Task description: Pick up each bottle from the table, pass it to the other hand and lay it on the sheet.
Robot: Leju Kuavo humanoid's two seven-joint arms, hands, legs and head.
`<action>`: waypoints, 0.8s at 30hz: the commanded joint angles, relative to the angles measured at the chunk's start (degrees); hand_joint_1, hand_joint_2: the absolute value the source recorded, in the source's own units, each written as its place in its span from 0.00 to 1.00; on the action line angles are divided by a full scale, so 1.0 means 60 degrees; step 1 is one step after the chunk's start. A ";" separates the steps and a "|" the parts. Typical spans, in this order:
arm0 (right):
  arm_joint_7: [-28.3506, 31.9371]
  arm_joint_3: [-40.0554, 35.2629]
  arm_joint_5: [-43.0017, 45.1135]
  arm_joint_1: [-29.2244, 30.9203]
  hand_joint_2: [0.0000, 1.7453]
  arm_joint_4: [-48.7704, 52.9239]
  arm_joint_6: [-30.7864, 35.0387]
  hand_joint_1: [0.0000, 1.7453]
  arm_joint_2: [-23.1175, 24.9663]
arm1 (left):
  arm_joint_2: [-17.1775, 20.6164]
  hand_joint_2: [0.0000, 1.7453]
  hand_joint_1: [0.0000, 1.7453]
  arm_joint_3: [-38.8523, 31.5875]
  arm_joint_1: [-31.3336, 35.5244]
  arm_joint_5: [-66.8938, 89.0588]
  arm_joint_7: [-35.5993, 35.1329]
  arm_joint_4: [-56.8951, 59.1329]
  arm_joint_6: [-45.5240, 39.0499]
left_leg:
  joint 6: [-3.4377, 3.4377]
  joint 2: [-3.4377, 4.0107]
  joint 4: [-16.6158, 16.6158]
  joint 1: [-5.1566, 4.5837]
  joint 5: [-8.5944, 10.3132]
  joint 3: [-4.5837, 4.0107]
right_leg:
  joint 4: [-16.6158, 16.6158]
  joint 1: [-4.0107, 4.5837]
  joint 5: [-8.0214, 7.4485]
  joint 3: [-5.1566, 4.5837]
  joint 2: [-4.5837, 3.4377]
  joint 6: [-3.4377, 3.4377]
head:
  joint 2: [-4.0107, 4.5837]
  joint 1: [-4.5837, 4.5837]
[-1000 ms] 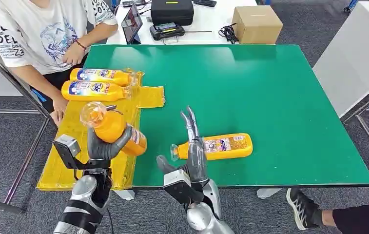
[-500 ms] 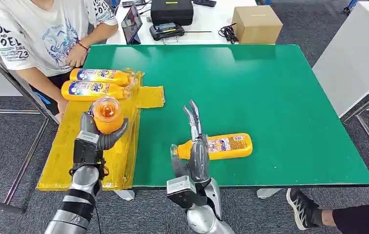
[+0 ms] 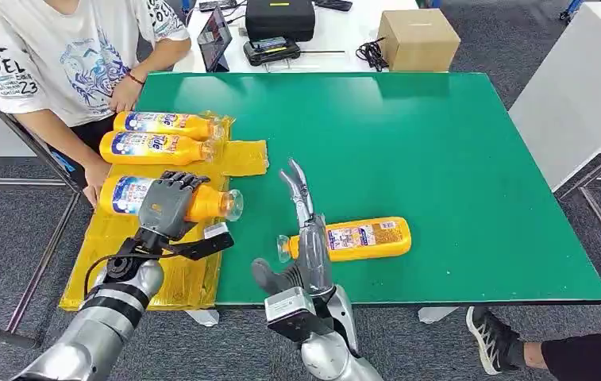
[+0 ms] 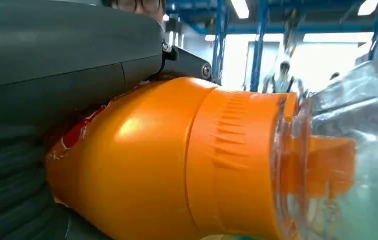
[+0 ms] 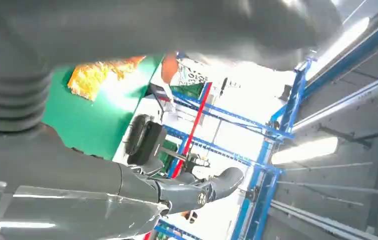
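1. two bottles (image 3: 162, 136) are already lying side by side at the far end of the yellow sheet (image 3: 114, 266), near a seated person (image 3: 59, 55).
2. the left hand (image 3: 167, 208) is gripping a third bottle (image 3: 202, 203) from above, fingers wrapped over its middle; the bottle is lying level over the sheet, clear cap pointing toward the green table (image 3: 440, 135). whether it is touching the sheet is hard to tell.
3. the left wrist view is showing the bottle's orange shoulder (image 4: 142, 165) pressed against the palm, so the hold is looking firm.
4. the right hand (image 3: 303, 238) is holding nothing, fingers stretched out straight, hovering high above the cap end of the last bottle (image 3: 360, 238), which is lying on the table.
5. judging by this, two are done, the third is waiting on release, and one is left to pick, pass and lay.
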State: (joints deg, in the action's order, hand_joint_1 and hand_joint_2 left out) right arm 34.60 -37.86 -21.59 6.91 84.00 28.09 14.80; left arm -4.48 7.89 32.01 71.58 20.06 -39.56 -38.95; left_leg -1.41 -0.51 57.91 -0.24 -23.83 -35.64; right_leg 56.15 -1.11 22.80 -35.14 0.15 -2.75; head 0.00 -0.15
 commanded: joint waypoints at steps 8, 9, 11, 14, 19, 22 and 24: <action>0.0023 -0.0310 0.0201 0.0162 1.00 -0.0416 -0.0471 0.00 -0.0256 | 0.0522 1.00 1.00 -0.0565 0.1040 -0.0945 0.0432 0.2486 0.2182 | 0.0016 0.0003 0.0002 0.0020 -0.0021 0.0042 | -0.0013 0.0022 0.0015 0.0051 -0.0005 0.0020 | 0.0000 0.0000; 0.0015 -0.0309 0.0206 0.0165 1.00 -0.0430 -0.0491 0.00 -0.0257 | 0.0511 1.00 1.00 -0.0615 0.1052 -0.1007 0.0427 0.2512 0.2269 | 0.0013 0.0004 0.0001 0.0014 -0.0016 0.0029 | -0.0010 0.0015 0.0011 0.0035 -0.0007 0.0017 | 0.0000 0.0000; 0.0015 -0.0297 0.0207 0.0164 1.00 -0.0459 -0.0489 0.00 -0.0250 | 0.0528 1.00 1.00 -0.0626 0.1044 -0.1032 0.0460 0.2499 0.2283 | 0.0016 0.0005 0.0001 0.0018 -0.0021 0.0042 | -0.0011 0.0019 0.0015 0.0049 -0.0008 0.0021 | 0.0000 0.0000; 0.0005 -0.0305 0.0218 0.0180 1.00 -0.0477 -0.0600 0.00 -0.0255 | 0.0554 1.00 1.00 -0.0647 0.1106 -0.1099 0.0464 0.2630 0.2766 | 0.0015 0.0010 -0.0004 0.0017 -0.0023 0.0051 | -0.0012 0.0019 0.0016 0.0056 -0.0012 0.0021 | 0.0000 0.0000; -0.0007 -0.0305 0.0226 0.0207 1.00 -0.0585 -0.0792 0.00 -0.0222 | 0.0720 1.00 1.00 -0.0470 0.1120 -0.0979 0.0415 0.2792 0.3374 | 0.0011 0.0014 -0.0009 0.0009 -0.0015 0.0041 | -0.0013 0.0010 0.0008 0.0042 -0.0018 0.0014 | 0.0000 0.0000; -0.0021 -0.0246 0.0315 0.0190 1.00 -0.0627 -0.0924 0.00 -0.0206 | 0.0800 1.00 1.00 -0.0123 0.0982 -0.0472 0.0115 0.2859 0.3037 | 0.0007 0.0014 -0.0014 0.0001 -0.0009 0.0036 | -0.0013 0.0002 0.0004 0.0035 -0.0018 0.0010 | 0.0000 0.0000; -0.0020 -0.0244 0.0315 0.0190 1.00 -0.0632 -0.0927 0.00 -0.0209 | 0.0796 1.00 1.00 -0.0115 0.0956 -0.0462 0.0105 0.2864 0.3009 | 0.0016 0.0024 -0.0015 0.0015 -0.0024 0.0075 | -0.0021 0.0017 0.0013 0.0076 -0.0025 0.0022 | 0.0000 0.0000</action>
State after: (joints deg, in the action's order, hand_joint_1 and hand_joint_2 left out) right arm 34.69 -38.25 -20.26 6.94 83.67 23.17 14.75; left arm -1.25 5.62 36.92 66.14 22.49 -28.37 -19.98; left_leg -1.41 -0.55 57.90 -0.24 -23.84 -35.60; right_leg 56.16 -1.11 22.81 -35.08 0.14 -2.75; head 0.00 -0.15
